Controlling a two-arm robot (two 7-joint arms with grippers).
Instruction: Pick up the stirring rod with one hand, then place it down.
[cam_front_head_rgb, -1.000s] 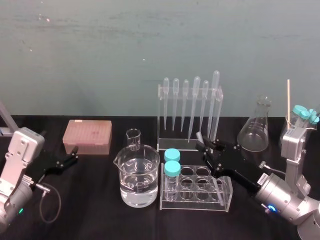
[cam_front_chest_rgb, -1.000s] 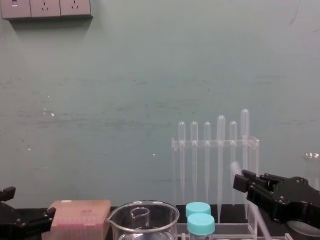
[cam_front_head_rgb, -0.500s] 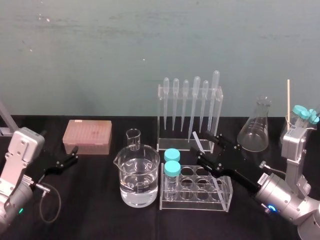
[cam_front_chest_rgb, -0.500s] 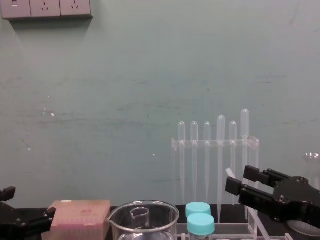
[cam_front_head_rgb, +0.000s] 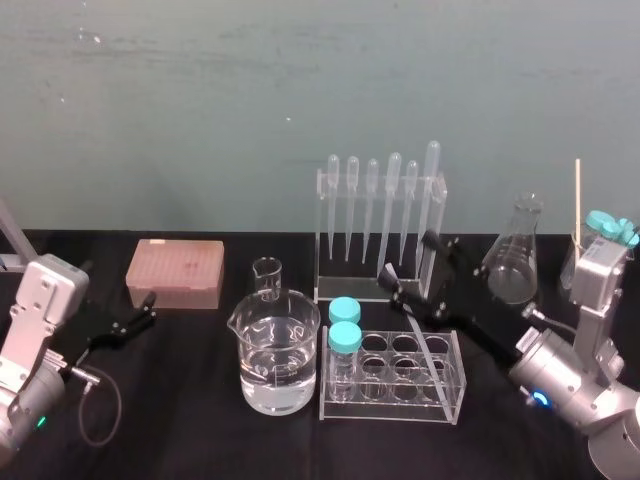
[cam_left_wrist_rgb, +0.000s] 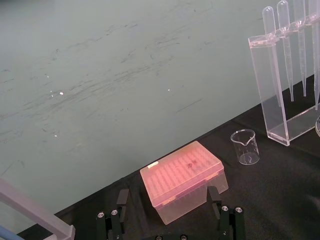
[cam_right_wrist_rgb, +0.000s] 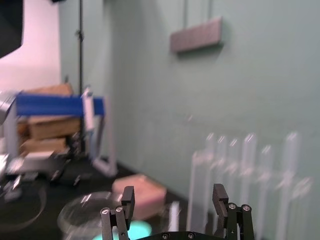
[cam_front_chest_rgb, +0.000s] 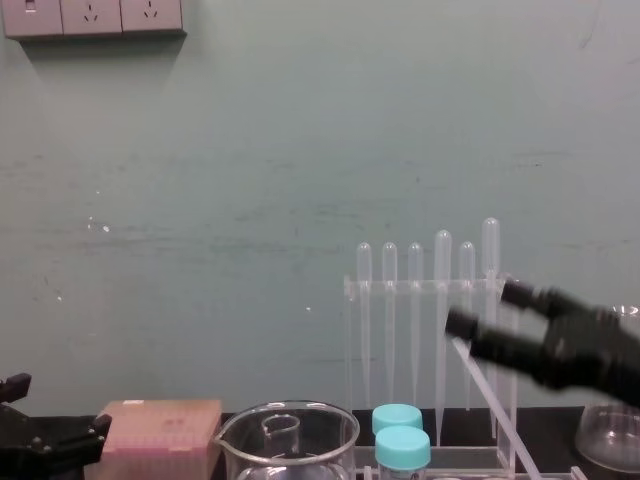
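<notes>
Two fingers of right gripper were spread wide in head view, gripping nothing. Stirring rod leaned just below it in the tube rack; contact with one finger unclear. Chest view: spread too, rod's top just under the lower finger. Right wrist view: fingers apart, nothing pinched. Left wrist view: left gripper spread, empty, well off to its left.

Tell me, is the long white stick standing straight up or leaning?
Leaning. The stick slants from near the right gripper down into the clear rack; the chest view shows the same slant.
</notes>
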